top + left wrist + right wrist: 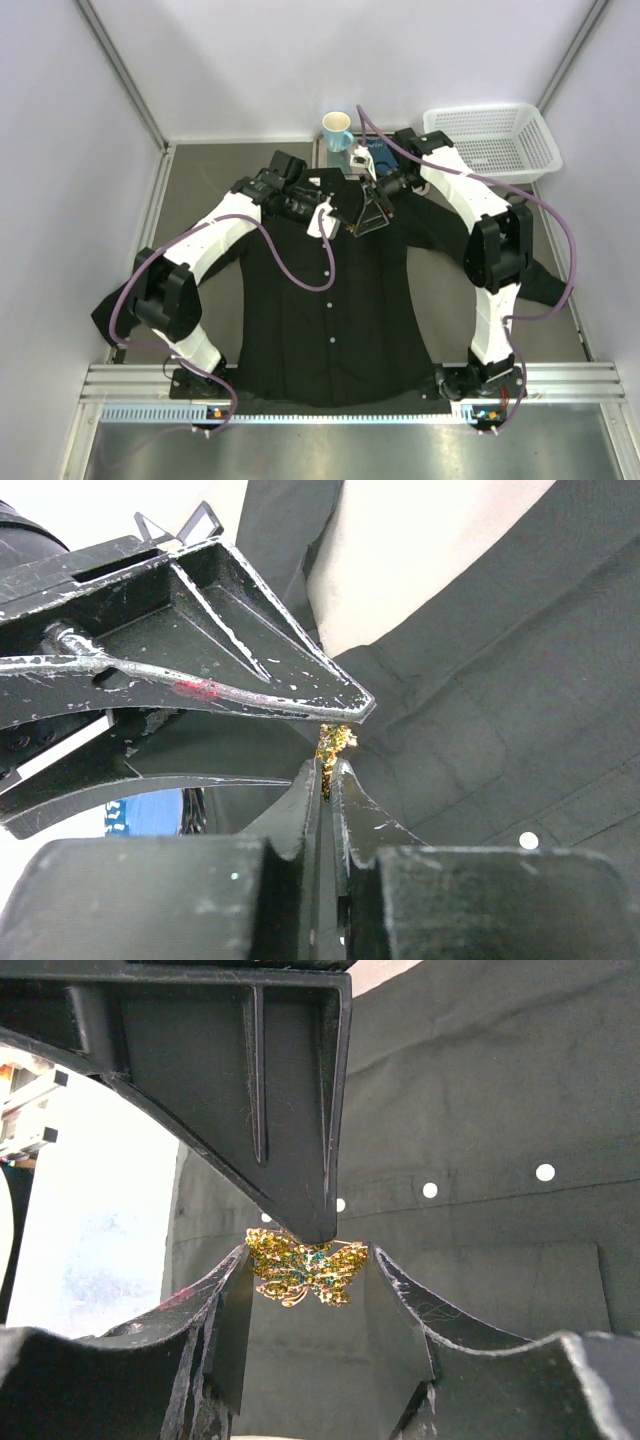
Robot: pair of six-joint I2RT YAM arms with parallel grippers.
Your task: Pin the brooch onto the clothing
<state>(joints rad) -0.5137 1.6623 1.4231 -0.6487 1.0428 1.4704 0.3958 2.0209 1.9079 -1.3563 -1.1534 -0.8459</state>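
My left hand [328,768] is pinched nearly shut on the top edge of the gold brooch [308,1268]. My right hand [308,1253] clasps its wing tips, above the far chest of the black shirt [330,330].

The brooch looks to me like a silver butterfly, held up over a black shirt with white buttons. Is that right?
Not quite: the brooch is golden, not silver. The right wrist view shows it as a glittery gold butterfly. The rest stands: it is held up over the black shirt, which has white buttons.
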